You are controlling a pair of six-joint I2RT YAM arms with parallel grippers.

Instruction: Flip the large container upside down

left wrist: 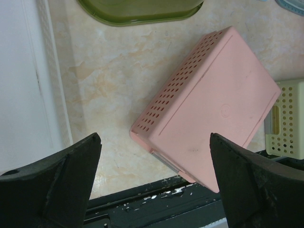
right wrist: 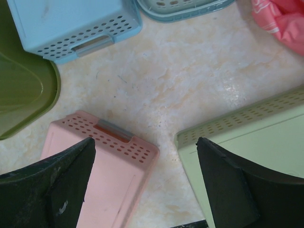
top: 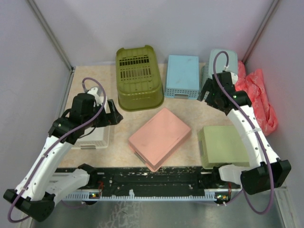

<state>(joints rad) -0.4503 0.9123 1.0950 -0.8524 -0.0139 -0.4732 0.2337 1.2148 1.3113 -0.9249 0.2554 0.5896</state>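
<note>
The large container (top: 138,78) is an olive-green tub at the back of the table, left of centre. It rests with its slotted bottom facing up and its rim on the table. Its rim shows at the top of the left wrist view (left wrist: 137,10) and its rounded corner at the left of the right wrist view (right wrist: 23,85). My left gripper (top: 112,114) hovers to the near left of the tub, apart from it, and its jaws (left wrist: 154,138) are open and empty. My right gripper (top: 209,93) hangs to the right of the tub, also open (right wrist: 146,143) with nothing in it.
A pink box (top: 160,137) lies upside down mid-table, a blue box (top: 183,76) beside the tub, a teal basket (top: 221,59) behind my right arm. A pale-green box (top: 223,145) sits near right, a white basket (top: 97,135) under my left arm, a red bag (top: 259,92) far right. A black rail (top: 156,178) runs along the near edge.
</note>
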